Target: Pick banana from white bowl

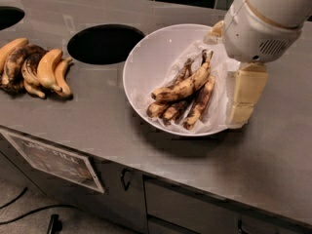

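The white bowl sits on the grey counter, right of centre. Several overripe bananas lie in it on a white liner. The longest, yellowest banana lies on top of the pile, slanting up to the right with its dark stem near the back. My gripper hangs over the bowl's right rim, just right of the pile. It is open and empty. One cream finger is on the near side and the other on the far side. It does not touch the banana.
A round hole opens in the counter left of the bowl, and another is at the far left. A plump orange-yellow and black bunch lies at the left. The counter's front edge runs above cabinet doors.
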Robot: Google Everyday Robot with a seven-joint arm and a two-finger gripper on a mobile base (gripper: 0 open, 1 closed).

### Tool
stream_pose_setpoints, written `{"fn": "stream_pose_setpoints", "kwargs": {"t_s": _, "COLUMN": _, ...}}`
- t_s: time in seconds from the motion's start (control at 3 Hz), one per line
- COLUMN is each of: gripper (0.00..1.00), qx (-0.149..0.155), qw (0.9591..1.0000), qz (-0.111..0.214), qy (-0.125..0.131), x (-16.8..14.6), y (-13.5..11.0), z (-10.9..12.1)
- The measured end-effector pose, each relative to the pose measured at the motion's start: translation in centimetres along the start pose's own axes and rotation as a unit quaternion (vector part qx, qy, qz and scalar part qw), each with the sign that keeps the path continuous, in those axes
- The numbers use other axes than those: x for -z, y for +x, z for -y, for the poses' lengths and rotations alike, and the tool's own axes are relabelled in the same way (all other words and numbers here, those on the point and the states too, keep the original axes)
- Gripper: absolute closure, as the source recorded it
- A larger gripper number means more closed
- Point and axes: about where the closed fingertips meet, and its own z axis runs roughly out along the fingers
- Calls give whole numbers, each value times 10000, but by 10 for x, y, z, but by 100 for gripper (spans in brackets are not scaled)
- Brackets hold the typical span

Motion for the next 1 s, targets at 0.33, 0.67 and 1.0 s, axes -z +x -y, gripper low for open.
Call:
{"fn": "stream_pose_setpoints", "kwargs": {"t_s": 0.33, "gripper": 0, "qx": 243, "qw": 9997, "qz": 14, "qy": -93, "x": -10, "y": -13, "z": 6}}
{"fn": "stream_pose_setpoints", "kwargs": {"t_s": 0.67, "gripper": 0, "qx": 444, "qw": 9988, "qz": -7, "qy": -203, "x": -21, "y": -24, "z": 12}}
{"fn": "stream_pose_setpoints", "kwargs": {"t_s": 1.0, "gripper": 0, "qx": 560, "qw": 9981, "qz": -33, "qy": -253, "x": -27, "y": -30, "z": 18}}
